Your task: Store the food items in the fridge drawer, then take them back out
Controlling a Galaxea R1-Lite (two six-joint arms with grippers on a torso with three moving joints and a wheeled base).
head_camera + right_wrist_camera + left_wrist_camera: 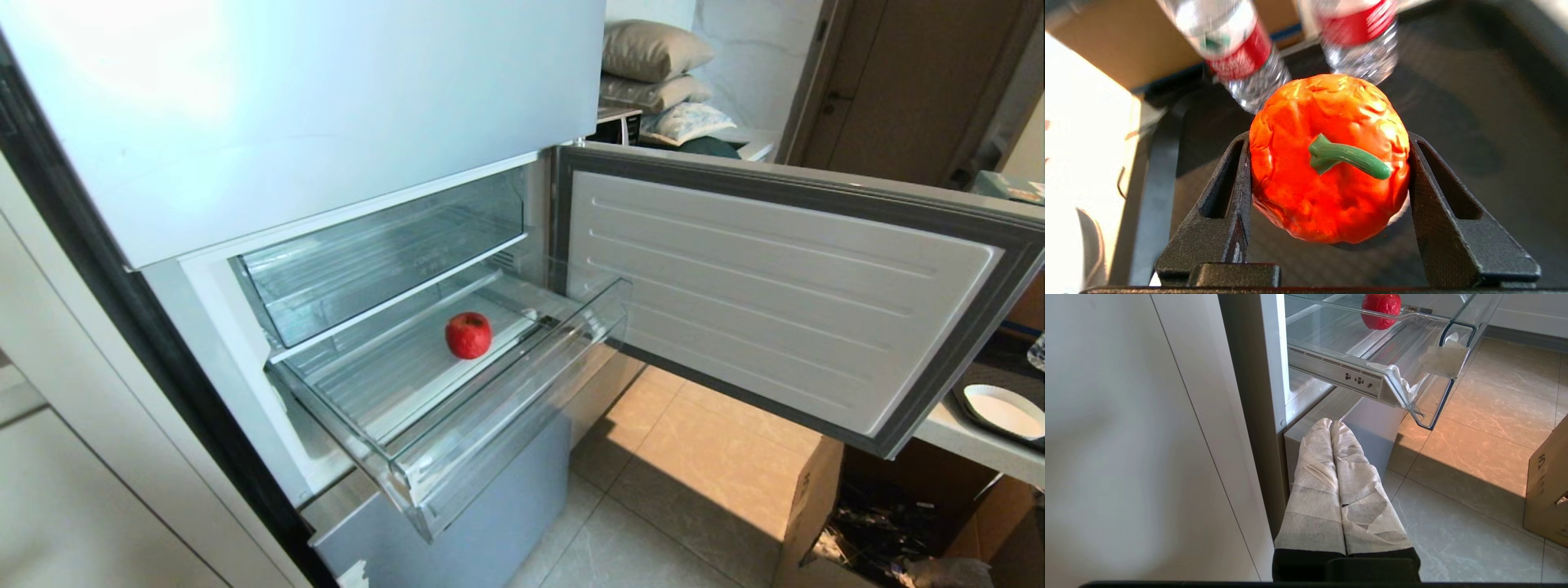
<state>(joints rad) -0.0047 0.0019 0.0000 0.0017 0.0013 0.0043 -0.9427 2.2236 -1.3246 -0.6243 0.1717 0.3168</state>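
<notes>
right tool [1327, 171] clamped on bell pepper above a dark tray beside water bottles [1237, 45]; lift height probably small. apple [468, 335] lying in open fridge drawer [506, 408]. left tool [1333, 428] closed, parked low. risk: bumpy skin slipping loose, or clipping the drawer's lip.

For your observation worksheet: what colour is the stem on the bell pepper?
Green, against the bumpy orange-red bell pepper; the stem shows best in the right wrist view.
</notes>
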